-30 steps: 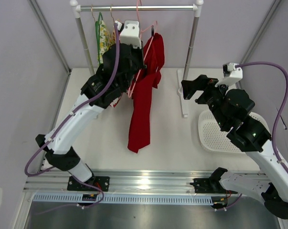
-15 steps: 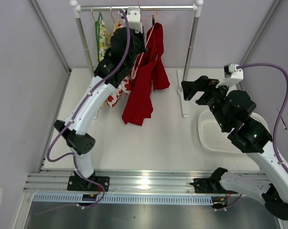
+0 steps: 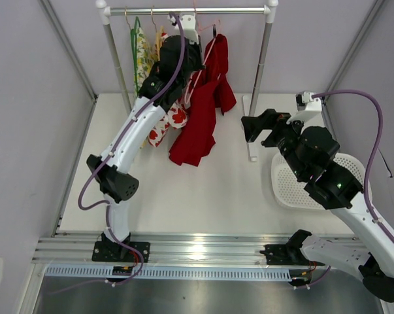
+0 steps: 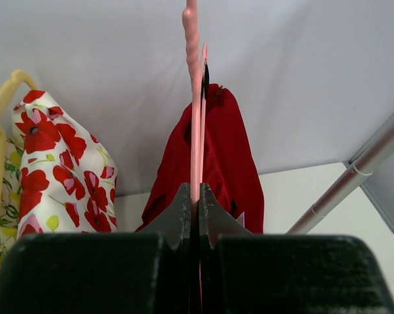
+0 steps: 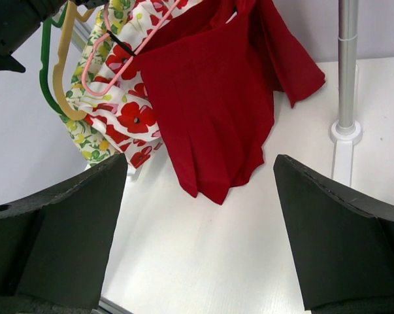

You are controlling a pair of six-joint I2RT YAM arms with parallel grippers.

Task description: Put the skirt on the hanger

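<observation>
The deep red skirt (image 3: 200,124) hangs from the pale pink hanger (image 3: 202,62), close under the rack's rail, and its lower folds trail down toward the table. In the left wrist view the hanger's wire (image 4: 193,98) runs straight up out of my left gripper (image 4: 195,196), which is shut on it, with the skirt (image 4: 219,157) draped just behind. My right gripper (image 3: 252,127) hovers to the right of the skirt, open and holding nothing. Its wrist view looks between the wide fingers (image 5: 200,229) at the skirt (image 5: 210,98) and the hanger (image 5: 112,72).
The rail (image 3: 183,10) spans the back, with a post (image 3: 265,52) on a white foot beside my right gripper. A white poppy-print garment (image 4: 46,163) on a yellow hanger and a green hanger (image 5: 45,65) hang left of the skirt. A white perforated tray (image 3: 295,183) lies at right.
My left arm has stretched back toward the rail and slightly down, carrying the hanger and the skirt. The right gripper has shifted slightly left and stays open.
</observation>
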